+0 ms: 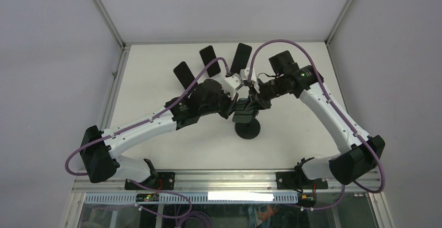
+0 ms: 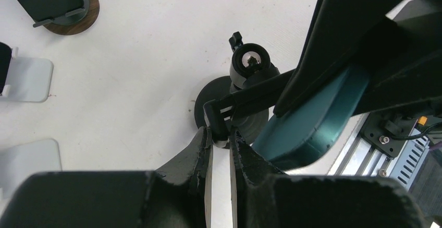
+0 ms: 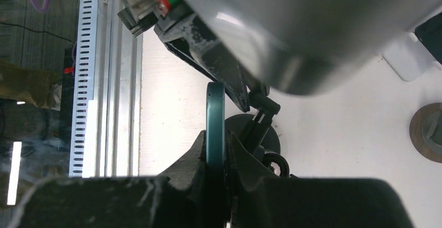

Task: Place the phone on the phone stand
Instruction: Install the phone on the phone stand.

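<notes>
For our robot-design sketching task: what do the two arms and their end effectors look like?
The left arm and right arm have white shells with black joints; a purple cable runs along each. A green light glows near the right wrist. The left end effector and right end effector have black fingers.

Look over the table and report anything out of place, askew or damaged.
Nothing is spilled or broken. The only unsettled item is the teal phone, pinched edge-on in the right gripper over the black stand, whose bracket the left gripper clamps. The phones at the back lean on their own stands.
</notes>
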### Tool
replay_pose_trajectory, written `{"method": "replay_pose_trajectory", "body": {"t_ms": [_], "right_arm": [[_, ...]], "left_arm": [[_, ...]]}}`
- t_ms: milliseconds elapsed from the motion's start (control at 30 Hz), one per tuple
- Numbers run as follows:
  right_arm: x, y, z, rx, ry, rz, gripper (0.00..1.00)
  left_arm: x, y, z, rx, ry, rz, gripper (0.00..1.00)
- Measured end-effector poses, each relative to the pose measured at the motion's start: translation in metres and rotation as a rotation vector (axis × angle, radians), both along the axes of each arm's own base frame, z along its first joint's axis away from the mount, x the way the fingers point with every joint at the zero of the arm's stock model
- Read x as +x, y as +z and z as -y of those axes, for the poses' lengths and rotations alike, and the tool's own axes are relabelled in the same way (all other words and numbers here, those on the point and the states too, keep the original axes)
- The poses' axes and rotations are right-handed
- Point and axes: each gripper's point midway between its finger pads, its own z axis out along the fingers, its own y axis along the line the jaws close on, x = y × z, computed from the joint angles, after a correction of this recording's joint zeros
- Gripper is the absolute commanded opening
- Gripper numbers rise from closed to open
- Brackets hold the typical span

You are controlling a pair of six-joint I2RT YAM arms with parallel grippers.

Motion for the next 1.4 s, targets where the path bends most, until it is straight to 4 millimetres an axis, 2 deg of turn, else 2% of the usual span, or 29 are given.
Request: {"method": "replay_pose_trajectory", "body": {"t_ms": [633,1400], "right_arm": [[0.011,0.0,0.015,0.026,-0.134,-0.106,0.0],[0.015,-0.001,0.015,0.024,-0.187,-0.146,0.0]], "left_arm": [[0.004,0.006,0.002,-0.016,0.017,0.028,0.0],[0.008,0.007,0.0,-0.01,0.047,0.044,0.0]]}}
